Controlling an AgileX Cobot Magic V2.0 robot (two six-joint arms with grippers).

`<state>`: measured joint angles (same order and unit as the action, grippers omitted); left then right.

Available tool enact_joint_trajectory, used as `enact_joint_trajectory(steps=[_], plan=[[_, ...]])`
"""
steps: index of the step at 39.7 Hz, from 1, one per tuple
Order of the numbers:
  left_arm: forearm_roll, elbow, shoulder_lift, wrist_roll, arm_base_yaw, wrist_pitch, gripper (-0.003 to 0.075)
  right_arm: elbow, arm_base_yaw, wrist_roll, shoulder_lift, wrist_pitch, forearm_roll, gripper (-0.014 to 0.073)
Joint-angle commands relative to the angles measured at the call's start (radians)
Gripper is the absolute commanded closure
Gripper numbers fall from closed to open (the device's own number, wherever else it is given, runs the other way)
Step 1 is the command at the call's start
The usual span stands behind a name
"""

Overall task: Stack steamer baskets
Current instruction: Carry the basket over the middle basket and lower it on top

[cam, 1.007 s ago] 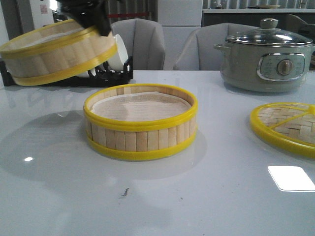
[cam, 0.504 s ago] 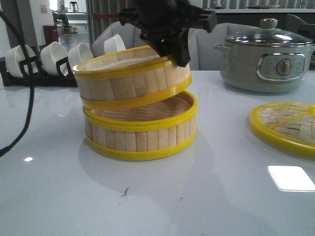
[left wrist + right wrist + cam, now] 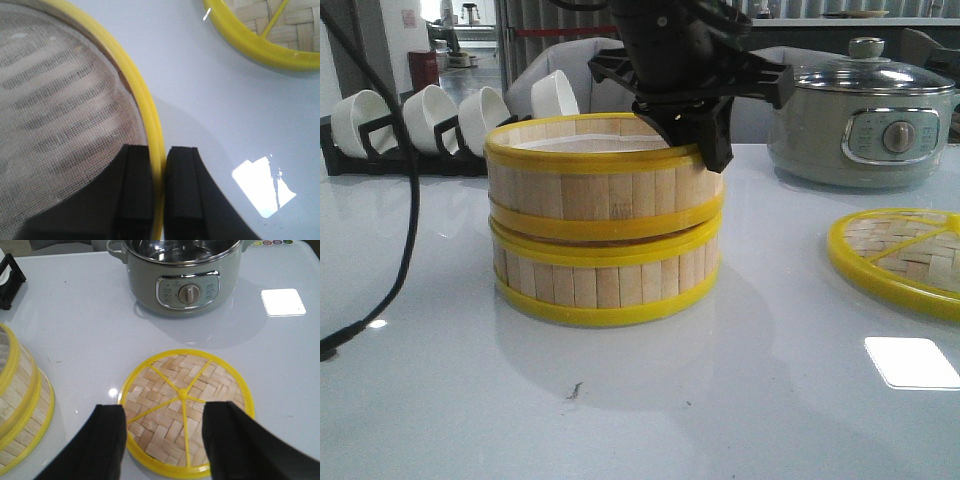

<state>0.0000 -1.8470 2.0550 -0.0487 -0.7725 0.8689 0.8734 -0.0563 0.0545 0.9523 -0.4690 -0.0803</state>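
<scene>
Bamboo upper basket (image 3: 605,190) sits level on lower basket (image 3: 605,285), rim pinched by left hand (image 3: 159,200).

One steamer basket (image 3: 605,190) sits on the other (image 3: 605,280) mid-table; the lid (image 3: 900,260) lies right – the pot (image 3: 865,110) behind it, the bowl rack (image 3: 420,125) back-left, seemingly.

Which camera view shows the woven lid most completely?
The right wrist view: the lid lies whole on the table, just beyond the open right gripper. The front view cuts it at the right edge, and the left wrist view catches only an arc of its rim.
</scene>
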Motion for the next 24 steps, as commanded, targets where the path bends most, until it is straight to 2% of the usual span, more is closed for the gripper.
enact_joint_trajectory(steps=[1, 24], plan=[[0.0, -0.041, -0.058, -0.001, -0.011, -0.04, 0.0635, 0.038, -0.004, -0.011, -0.008, 0.075, 0.002, 0.0141], [0.0, -0.041, -0.058, -0.001, -0.011, -0.034, 0.0627, 0.038, -0.004, -0.011, -0.008, 0.071, 0.001, 0.0141]])
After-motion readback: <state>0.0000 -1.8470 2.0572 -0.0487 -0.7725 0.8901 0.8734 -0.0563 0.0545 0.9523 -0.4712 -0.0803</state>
